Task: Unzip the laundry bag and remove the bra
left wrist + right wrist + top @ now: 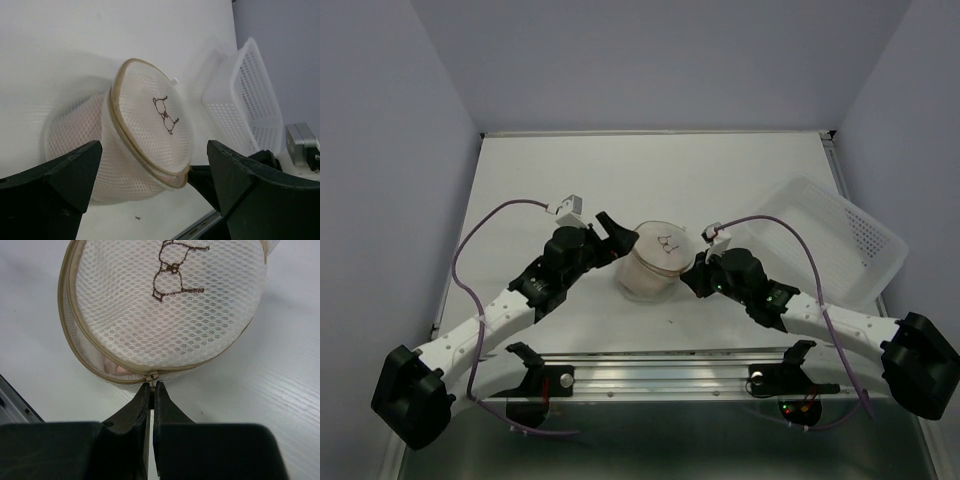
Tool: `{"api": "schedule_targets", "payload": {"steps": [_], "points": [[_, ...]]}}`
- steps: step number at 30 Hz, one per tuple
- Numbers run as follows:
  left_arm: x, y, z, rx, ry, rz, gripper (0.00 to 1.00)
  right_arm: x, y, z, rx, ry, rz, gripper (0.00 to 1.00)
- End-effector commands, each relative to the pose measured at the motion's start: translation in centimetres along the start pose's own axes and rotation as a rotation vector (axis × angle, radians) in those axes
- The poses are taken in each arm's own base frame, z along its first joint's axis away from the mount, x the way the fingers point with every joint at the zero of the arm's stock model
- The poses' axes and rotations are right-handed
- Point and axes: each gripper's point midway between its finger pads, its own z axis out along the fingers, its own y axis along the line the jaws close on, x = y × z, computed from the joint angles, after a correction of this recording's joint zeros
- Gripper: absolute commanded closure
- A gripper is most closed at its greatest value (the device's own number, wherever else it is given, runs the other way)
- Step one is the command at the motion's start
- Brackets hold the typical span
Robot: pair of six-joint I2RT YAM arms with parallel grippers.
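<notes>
The laundry bag (658, 260) sits near the middle of the desk (620, 170), between the two arms. It is upright. In the top view its flat round face, with the dark mark (667, 241), looks up, and its body stands on the desk beneath it. Its axis runs from its base up through the face.

The right gripper (698, 265) is clenched, its tips meeting at the zipper pull (151, 376) on the tan rim and pinching its small tab. The left gripper (615, 232) is released, fingers (75, 170) spread wide at the bag's left side and grasping nothing. Whether they touch the mesh cannot be told.

The bra (114, 368) shows only as a pale pink patch behind the mesh, just left of the pull; its shape is hidden. The far side of the rim is out of the right wrist view.

A white basket (840, 240) lies tilted at the desk's right edge, apart from the bag. Bare desk lies beyond the bag and to its left
</notes>
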Motion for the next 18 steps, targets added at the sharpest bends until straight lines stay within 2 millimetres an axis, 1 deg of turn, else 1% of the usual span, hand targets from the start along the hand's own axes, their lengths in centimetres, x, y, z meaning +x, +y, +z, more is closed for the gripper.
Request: {"api": "schedule_targets", "payload": {"steps": [1,4,5,6,7,9,10,12,13,15,16,18], "points": [[2.3,0.3,-0.3,-0.012,-0.001,-0.068,0.01,-2.8,1.5,0.8,-0.055,-0.084,0.031,0.99],[3.3,0.2,0.0,-0.008,0.017,-0.090,0.03,-2.6,1.6,1.1,-0.059,-0.079,0.038,0.99],[3.7,0.2,0.4,-0.012,0.026,-0.087,0.04,-2.5,1.6,1.1,-0.061,-0.075,0.040,0.99],[3.9,-0.3,0.7,-0.004,0.033,-0.086,0.06,-2.4,1.7,1.2,-0.063,-0.072,0.043,0.99],[4.4,-0.2,1.3,-0.011,0.046,-0.075,0.07,-2.5,1.7,1.2,-0.064,-0.073,0.043,0.99],[4.5,-0.7,1.9,-0.009,0.054,-0.062,0.11,-2.4,1.7,1.2,-0.063,-0.072,0.043,0.99],[5.0,-0.2,2.4,-0.027,0.066,-0.055,0.13,-2.5,1.7,1.2,-0.065,-0.075,0.043,0.99],[4.8,-0.7,3.0,-0.020,0.063,-0.049,0.19,-2.6,1.8,1.1,-0.070,-0.079,0.041,0.99],[5.0,-0.6,3.4,-0.026,0.067,-0.045,0.27,-2.5,1.8,1.0,-0.069,-0.076,0.041,0.99],[4.9,-0.9,3.9,-0.026,0.065,-0.040,0.38,-2.5,1.8,1.0,-0.069,-0.076,0.040,0.99],[5.2,-0.6,4.1,-0.038,0.074,-0.028,0.54,-2.3,1.6,1.0,-0.065,-0.072,0.039,0.99],[4.9,-0.6,4.4,-0.050,0.066,-0.018,0.74,-2.5,1.6,0.7,-0.061,-0.080,0.032,0.99]]}}
